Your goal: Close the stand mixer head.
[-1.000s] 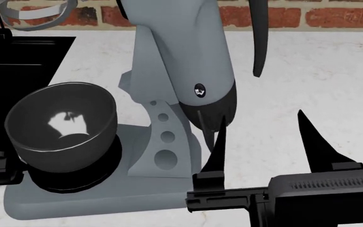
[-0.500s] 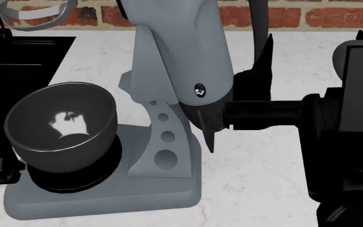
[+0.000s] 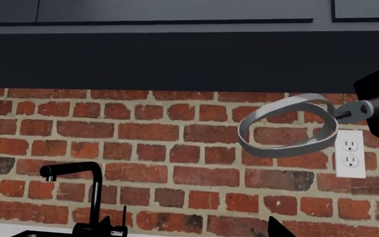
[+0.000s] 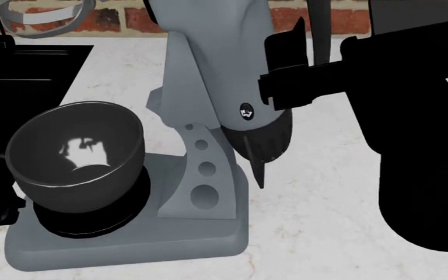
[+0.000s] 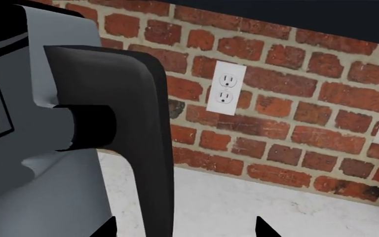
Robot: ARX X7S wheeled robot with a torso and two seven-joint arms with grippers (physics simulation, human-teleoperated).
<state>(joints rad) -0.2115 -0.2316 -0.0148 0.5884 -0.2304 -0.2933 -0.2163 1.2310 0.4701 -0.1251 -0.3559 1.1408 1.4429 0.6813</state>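
Observation:
The stand mixer head (image 4: 224, 58) is tilted up, a grey body with a logo badge (image 4: 246, 111) and a black end cap (image 4: 269, 140) pointing down. Its whisk (image 4: 41, 13) is raised at the top left and also shows in the left wrist view (image 3: 285, 126). My right gripper (image 4: 317, 55) is open, fingers pointing up, beside the head's rear. In the right wrist view the gripper (image 5: 184, 229) has the mixer's black lever (image 5: 136, 123) showing between its fingertips. My left gripper (image 3: 193, 232) is open and empty, facing the brick wall.
The dark mixing bowl (image 4: 76, 154) sits on the grey base (image 4: 130, 251), next to the neck (image 4: 202, 175) with oval holes. A black sink (image 4: 21, 70) and faucet (image 3: 77, 173) are at the left. A wall outlet (image 5: 226, 89) is on the brick wall.
My right gripper has risen from low over the counter's front to beside the upper rear of the mixer head, turning as it went. The mixer head and bowl have not moved.

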